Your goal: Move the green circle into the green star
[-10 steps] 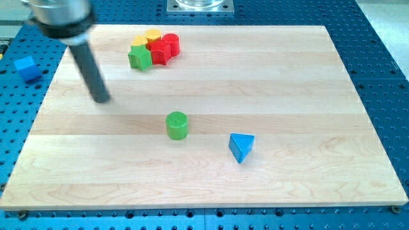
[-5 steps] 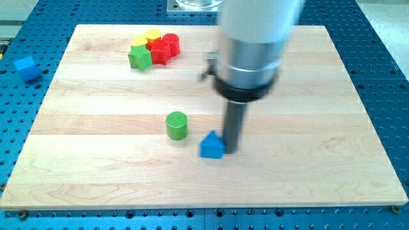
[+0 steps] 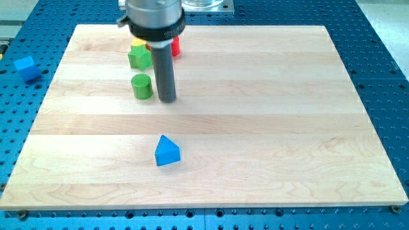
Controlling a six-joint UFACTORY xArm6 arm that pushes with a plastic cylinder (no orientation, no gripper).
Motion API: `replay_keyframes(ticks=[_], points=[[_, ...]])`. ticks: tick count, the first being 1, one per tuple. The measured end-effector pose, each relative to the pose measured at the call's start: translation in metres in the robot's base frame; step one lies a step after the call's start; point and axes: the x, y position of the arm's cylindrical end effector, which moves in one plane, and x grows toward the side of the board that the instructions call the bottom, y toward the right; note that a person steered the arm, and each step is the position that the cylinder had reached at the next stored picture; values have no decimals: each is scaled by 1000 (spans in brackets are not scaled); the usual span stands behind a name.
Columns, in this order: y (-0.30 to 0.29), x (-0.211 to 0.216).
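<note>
The green circle (image 3: 142,85) stands on the wooden board, toward the view's upper left. The green star (image 3: 138,57) sits just above it, with a small gap between them. My tip (image 3: 167,99) is down on the board just to the right of the green circle, close beside it. The rod rises up the view from there and hides part of the block cluster behind it.
A red block (image 3: 175,46) and a yellow block (image 3: 137,41) show partly beside the star, behind the rod. A blue triangle (image 3: 167,152) lies toward the view's bottom centre. A blue cube (image 3: 25,67) sits off the board at the view's left.
The green circle has moved up and left to just below the green star. The blue triangle has slid left. My tip has moved from beside the triangle to the circle's right.
</note>
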Motion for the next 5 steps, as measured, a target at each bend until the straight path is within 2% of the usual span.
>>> replay_keyframes(ticks=[1, 2, 3, 4, 5], points=[[-63, -13], [-49, 45], [-89, 18], [-97, -58], [-114, -30]])
